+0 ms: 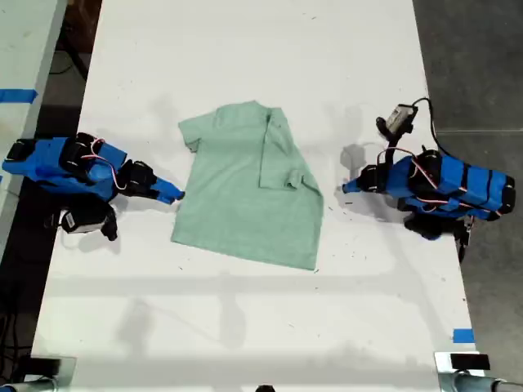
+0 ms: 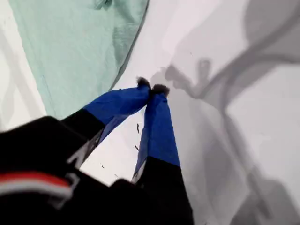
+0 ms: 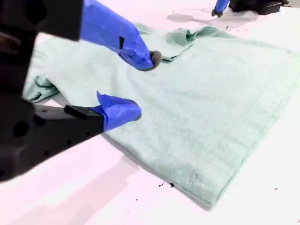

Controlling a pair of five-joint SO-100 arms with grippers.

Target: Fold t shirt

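Note:
The pale mint-green t shirt [image 1: 237, 196] lies flat in the middle of the white table [image 1: 245, 327], with its side toward the exterior view's right folded inward over the body. My second gripper [image 1: 176, 196] [image 3: 143, 84] is open at the shirt's edge on the exterior view's left, its fingertips [image 3: 152, 58] spread over the cloth [image 3: 206, 108]. My first gripper [image 1: 349, 187] [image 2: 152, 88] is shut on nothing, resting over bare table a short way off the shirt [image 2: 75, 51] on the exterior view's right. It also shows small beyond the shirt, first gripper [image 3: 219, 9].
Blue tape marks sit at the exterior view's left edge [image 1: 16, 95] and lower right [image 1: 462, 335]. Dark floor [image 1: 474, 65] runs along the table's right edge in the exterior view. A second pale surface [image 1: 24, 41] stands at its upper left.

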